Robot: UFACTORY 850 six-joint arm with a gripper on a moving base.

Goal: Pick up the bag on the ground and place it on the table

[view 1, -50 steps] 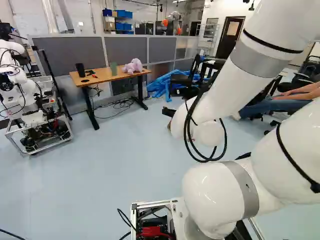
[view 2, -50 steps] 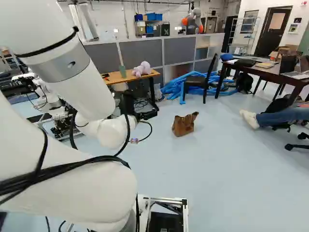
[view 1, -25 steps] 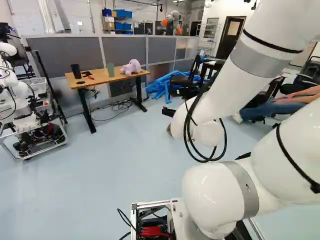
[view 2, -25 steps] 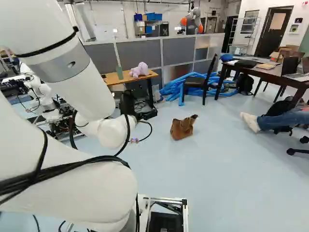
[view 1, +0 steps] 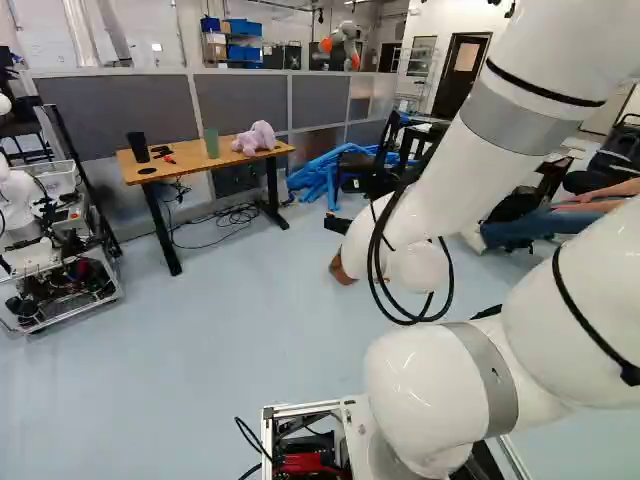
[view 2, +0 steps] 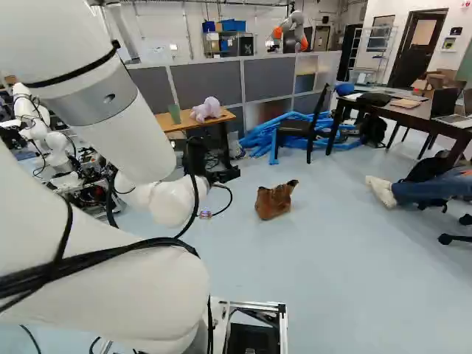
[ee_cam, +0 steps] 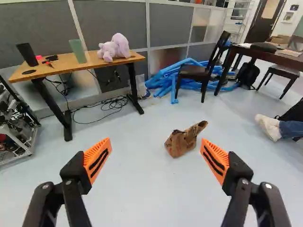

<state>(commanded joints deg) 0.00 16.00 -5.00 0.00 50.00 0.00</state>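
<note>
The end effector (view 2: 215,176) is found open; in the wrist view, its two fingers are spread wide, with orange pads (ee_cam: 97,159) facing across the gap. The brown bag (view 2: 274,201) is located on the floor (view 2: 346,258), well apart from the pads. It is seen ahead of them in the wrist view, in line with the gap, and its upper edge is creased and raised at one corner. In the left base view, it is mostly hidden by the arm (view 1: 415,215). The wooden counter (ee_cam: 68,66), supported on black legs, is recorded beyond the bag and to one side. On it are noted a purple plush toy (ee_cam: 114,48), a green cup (ee_cam: 78,51) and a black cup (ee_cam: 27,55). Blue tubes (ee_cam: 170,75) are heaped beside a black chair (ee_cam: 196,72).
</note>
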